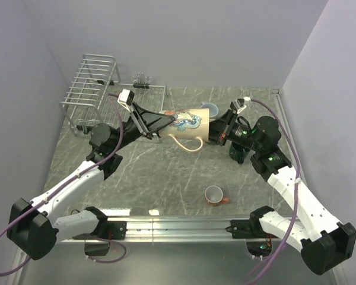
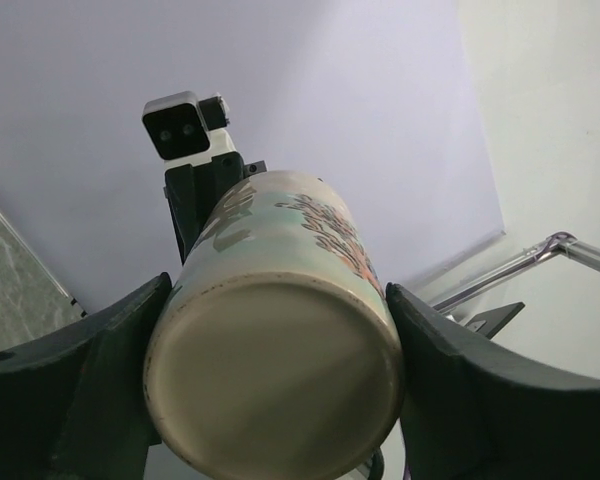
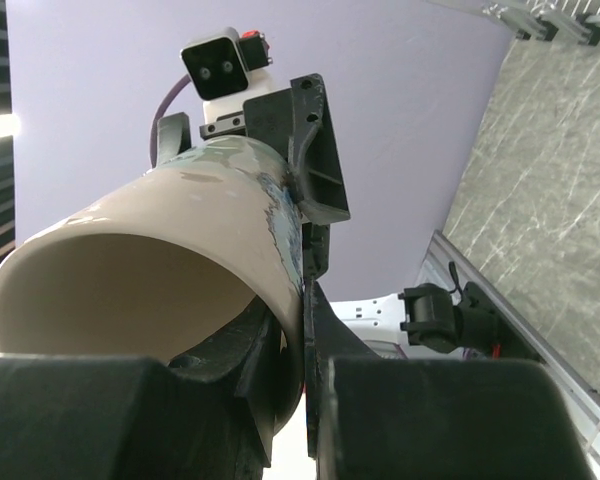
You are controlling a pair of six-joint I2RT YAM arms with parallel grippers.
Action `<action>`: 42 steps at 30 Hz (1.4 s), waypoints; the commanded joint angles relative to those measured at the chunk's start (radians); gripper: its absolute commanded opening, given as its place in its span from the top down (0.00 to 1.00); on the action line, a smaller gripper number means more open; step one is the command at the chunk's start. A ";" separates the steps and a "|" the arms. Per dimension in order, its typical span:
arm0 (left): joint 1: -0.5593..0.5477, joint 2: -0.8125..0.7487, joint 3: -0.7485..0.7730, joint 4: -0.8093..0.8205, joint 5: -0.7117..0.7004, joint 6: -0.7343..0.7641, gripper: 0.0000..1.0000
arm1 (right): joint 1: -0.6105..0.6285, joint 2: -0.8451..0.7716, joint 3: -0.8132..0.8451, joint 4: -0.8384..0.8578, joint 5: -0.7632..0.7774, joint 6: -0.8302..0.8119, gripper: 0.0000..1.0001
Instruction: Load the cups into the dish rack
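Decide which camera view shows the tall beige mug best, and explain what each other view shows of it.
Top external: the beige mug shows whole, lying sideways, handle included, held between the left gripper and right gripper. Left wrist shows only its base and some patterned wall; right wrist its open mouth, inside and some patterned outer wall.

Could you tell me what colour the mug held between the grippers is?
Beige mug with a blue-green design; clearest in the top external view.
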 commanded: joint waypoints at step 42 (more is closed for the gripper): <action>0.231 0.121 0.513 -0.942 -0.085 0.513 1.00 | -0.103 0.017 0.028 -0.411 0.092 -0.269 0.14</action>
